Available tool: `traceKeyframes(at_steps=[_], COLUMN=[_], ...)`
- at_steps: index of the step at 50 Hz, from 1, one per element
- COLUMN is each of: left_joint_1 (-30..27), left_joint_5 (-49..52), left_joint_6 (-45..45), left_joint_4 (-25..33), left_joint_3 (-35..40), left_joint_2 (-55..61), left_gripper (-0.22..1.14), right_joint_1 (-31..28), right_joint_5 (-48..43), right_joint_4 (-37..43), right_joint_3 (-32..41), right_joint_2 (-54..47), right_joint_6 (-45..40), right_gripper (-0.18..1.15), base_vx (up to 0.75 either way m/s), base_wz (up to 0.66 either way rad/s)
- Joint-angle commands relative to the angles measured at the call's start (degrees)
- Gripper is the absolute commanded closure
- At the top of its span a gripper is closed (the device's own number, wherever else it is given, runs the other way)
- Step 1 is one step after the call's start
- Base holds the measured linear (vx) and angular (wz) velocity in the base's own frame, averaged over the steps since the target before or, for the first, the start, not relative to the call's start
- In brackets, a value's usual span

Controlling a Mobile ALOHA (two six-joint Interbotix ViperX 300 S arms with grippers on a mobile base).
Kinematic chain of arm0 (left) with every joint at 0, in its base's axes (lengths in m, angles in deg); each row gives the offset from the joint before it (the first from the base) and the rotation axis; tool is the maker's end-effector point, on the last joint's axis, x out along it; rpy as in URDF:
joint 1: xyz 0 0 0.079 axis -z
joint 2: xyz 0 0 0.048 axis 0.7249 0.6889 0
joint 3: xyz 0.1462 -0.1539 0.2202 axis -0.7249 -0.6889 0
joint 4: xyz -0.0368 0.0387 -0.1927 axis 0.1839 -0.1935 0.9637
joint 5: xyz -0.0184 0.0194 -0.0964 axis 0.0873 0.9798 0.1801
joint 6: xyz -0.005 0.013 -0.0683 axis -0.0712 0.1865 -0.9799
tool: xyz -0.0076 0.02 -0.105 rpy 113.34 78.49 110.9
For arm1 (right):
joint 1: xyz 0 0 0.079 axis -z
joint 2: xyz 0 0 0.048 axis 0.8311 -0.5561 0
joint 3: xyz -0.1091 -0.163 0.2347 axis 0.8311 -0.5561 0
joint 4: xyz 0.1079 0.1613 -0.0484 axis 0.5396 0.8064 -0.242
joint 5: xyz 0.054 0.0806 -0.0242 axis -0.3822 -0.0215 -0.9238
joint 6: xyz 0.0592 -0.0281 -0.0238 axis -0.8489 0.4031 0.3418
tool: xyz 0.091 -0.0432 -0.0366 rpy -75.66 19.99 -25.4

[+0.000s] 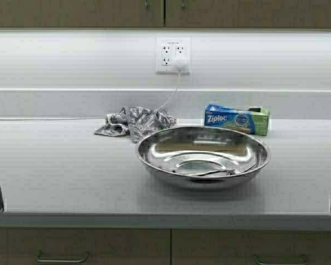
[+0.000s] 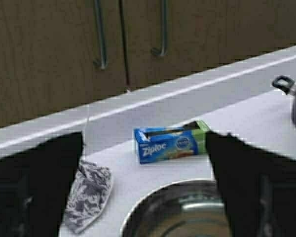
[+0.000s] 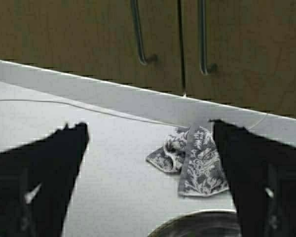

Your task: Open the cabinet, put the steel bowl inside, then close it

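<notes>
Steel bowl [image 1: 203, 156] upright on countertop [image 1: 55, 176], mouth up, round, no long axis; sits between both grippers, ahead of them, set back from counter front edge. Left gripper [image 2: 144, 197] fingers spread wide, empty. Right gripper [image 3: 149, 197] likewise wide, empty. Bare counter either side of bowl. Beyond: Ziploc box [image 1: 236, 119], patterned cloth [image 1: 135, 122]. Cabinet [image 2: 123, 39] doors shut above.

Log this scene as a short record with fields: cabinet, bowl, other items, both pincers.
cabinet: wall-hung, both doors shut
steel bowl: upright on the countertop, a fork-like metal utensil inside
Ziploc box: behind the bowl, by the wall
patterned cloth: crumpled, behind and left of the bowl
black pot: only an edge and handle show
left pincer: open, holding nothing
right pincer: open, holding nothing
</notes>
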Motion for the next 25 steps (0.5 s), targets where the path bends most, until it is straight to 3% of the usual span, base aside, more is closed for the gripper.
traceKeyframes(at_steps=[1,10,25], left_joint_1=[2.46,5.62,5.71], left_joint_5=[-3.87,-10.46,-20.39], left_joint_6=[3.87,6.68,7.82], left_joint_4=[5.01,13.80,17.49], left_joint_3=[5.54,10.28,21.18], left_joint_2=[5.80,13.36,26.63], left_gripper=[-0.11,-0.11,-0.11], right_joint_1=[-1.23,-4.66,-6.94], right_joint_5=[-1.85,-7.56,-17.67], right_joint_4=[4.92,20.74,42.98], right_joint_3=[7.21,13.62,25.22], right_joint_2=[-6.59,-13.71,-23.29], right_joint_6=[5.01,16.87,39.20], right_gripper=[-0.07,-0.07,-0.07], base_vx=[0.03,0.02,0.00], base_wz=[0.02,0.01,0.00])
